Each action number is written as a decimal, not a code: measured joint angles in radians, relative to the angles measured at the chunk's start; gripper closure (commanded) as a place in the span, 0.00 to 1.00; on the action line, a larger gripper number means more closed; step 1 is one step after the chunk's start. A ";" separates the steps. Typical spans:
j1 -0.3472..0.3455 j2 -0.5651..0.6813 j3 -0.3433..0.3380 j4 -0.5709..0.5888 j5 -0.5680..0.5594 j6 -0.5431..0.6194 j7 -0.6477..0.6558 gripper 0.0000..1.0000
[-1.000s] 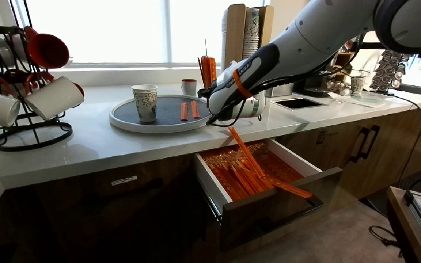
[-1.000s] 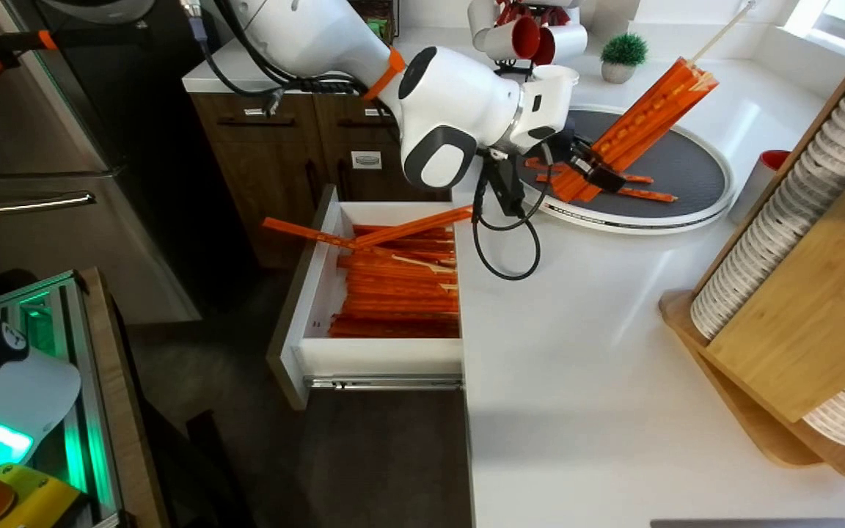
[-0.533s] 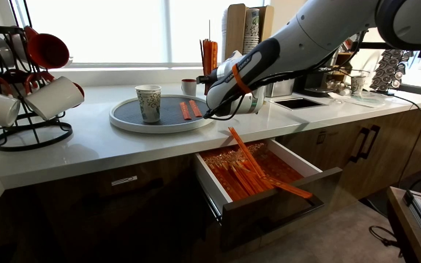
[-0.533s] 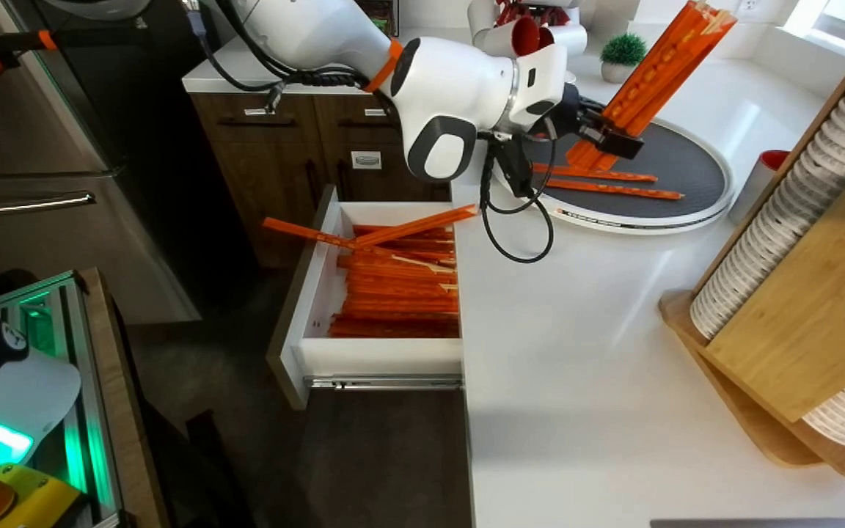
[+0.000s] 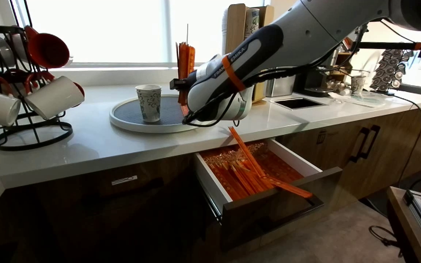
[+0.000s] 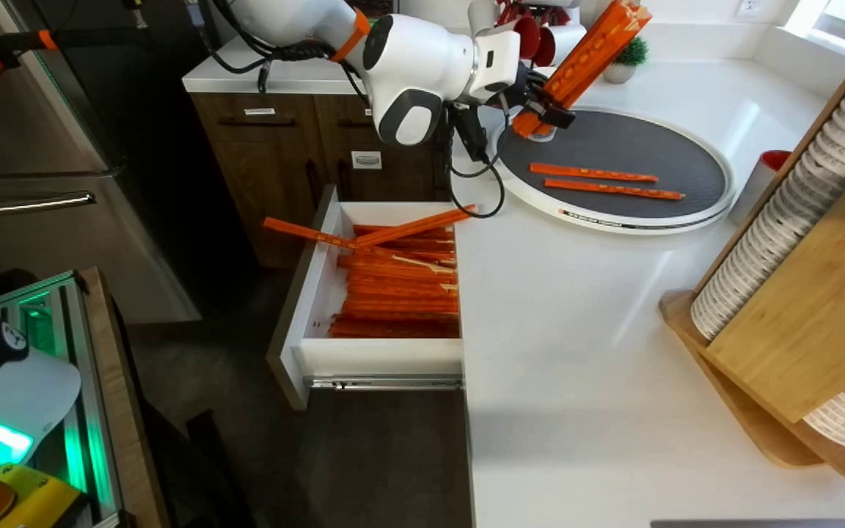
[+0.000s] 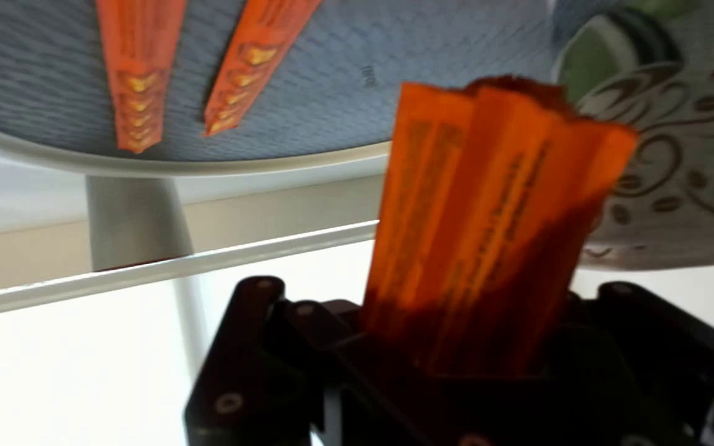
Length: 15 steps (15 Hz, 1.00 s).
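White arm (image 5: 298, 36) slopes down over the counter (image 6: 576, 352), gripper (image 6: 550, 100) out level, and it's pinching an upright orange bundle (image 7: 487, 223), near the cup (image 5: 150, 104), 2 packets (image 6: 593, 173) on the tray (image 6: 635, 143)!

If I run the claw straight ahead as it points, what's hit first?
Beyond the wrapped chopsticks the claw grips, probably the window or its sill; depth and exact aim are unclear from these views.

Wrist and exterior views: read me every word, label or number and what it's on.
"FRAN": robot arm, one side of the orange band.
"EMIKA": same arm, other side.
"MIKA", cut off at picture edge: white robot housing.
Too blurred or small to read: print on orange packets, tray and cabinet labels.
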 measured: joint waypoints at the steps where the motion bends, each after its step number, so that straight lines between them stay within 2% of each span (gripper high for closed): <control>1: -0.005 0.000 0.020 -0.002 -0.023 0.000 0.006 1.00; 5: -0.033 0.002 0.053 -0.026 -0.100 0.000 0.015 1.00; 15: -0.076 0.012 0.045 -0.076 -0.144 -0.002 0.008 1.00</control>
